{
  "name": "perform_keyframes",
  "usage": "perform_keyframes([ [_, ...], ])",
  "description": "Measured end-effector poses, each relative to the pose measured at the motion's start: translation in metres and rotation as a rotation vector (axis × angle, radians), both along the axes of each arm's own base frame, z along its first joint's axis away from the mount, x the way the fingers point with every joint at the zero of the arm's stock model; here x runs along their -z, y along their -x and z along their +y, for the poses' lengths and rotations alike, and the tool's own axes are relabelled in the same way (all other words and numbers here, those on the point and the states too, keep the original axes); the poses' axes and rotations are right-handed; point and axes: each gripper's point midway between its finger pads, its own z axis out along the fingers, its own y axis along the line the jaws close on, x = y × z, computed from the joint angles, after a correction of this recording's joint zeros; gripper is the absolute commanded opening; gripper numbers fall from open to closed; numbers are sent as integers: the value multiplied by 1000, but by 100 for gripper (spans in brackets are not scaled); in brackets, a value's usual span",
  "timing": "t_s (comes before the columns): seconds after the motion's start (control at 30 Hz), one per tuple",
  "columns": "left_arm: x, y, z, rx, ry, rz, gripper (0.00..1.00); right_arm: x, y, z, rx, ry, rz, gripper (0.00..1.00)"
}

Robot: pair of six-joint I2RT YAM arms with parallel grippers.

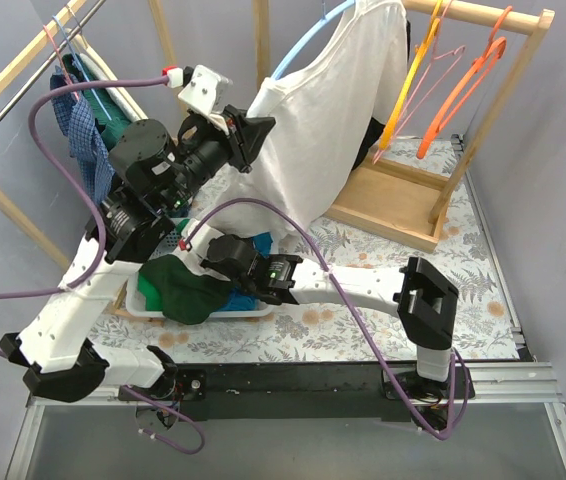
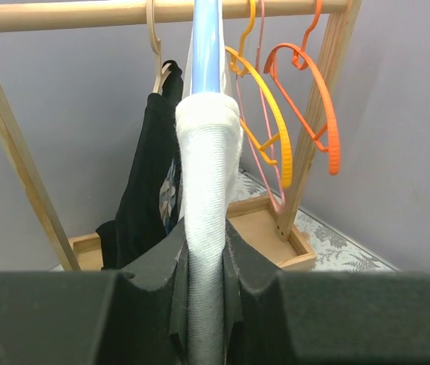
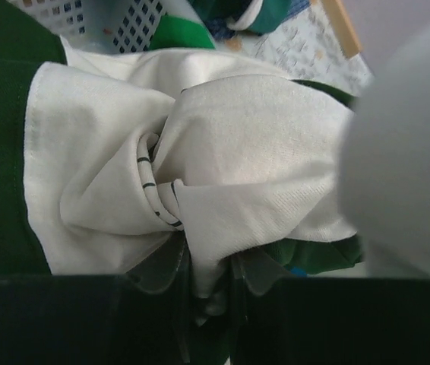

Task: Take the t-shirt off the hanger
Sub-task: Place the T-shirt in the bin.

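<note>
Toward the table's [image 1: 483, 270] back edge, my left gripper [image 2: 205, 255] pinches the shirt [image 1: 313, 140] on its hanger [image 2: 206, 46], and my right gripper [image 3: 203, 274] squeezes its bunched end.

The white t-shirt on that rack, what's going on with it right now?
Both arms have hold of the white t-shirt, which hangs on the blue hanger on the wooden rack. The left gripper is clamped on fabric covering one end of the hanger. The right gripper pinches a bunch of the shirt's lower part near the laundry basket. The shirt is not yet off.
</note>
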Motion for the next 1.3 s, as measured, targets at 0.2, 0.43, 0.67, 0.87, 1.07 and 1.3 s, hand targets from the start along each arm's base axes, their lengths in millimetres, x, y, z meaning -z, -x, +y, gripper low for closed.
perform_keyframes([
  [0.2,8,27,15,44,20,2,0,39,12,-10,41,41,135,1],
  [0.43,8,64,42,78,58,-9,0,78,25,-21,87,69,250,24],
  [0.67,8,70,46,85,68,0,0,81,38,-27,137,115,253,71],
  [0.87,11,74,45,104,59,12,0,51,64,-38,129,111,226,79],
  [1.07,15,84,48,129,46,23,0,-24,113,-49,62,-43,206,98],
  [1.3,18,98,53,162,27,40,0,-79,171,-108,-22,-229,264,98],
])
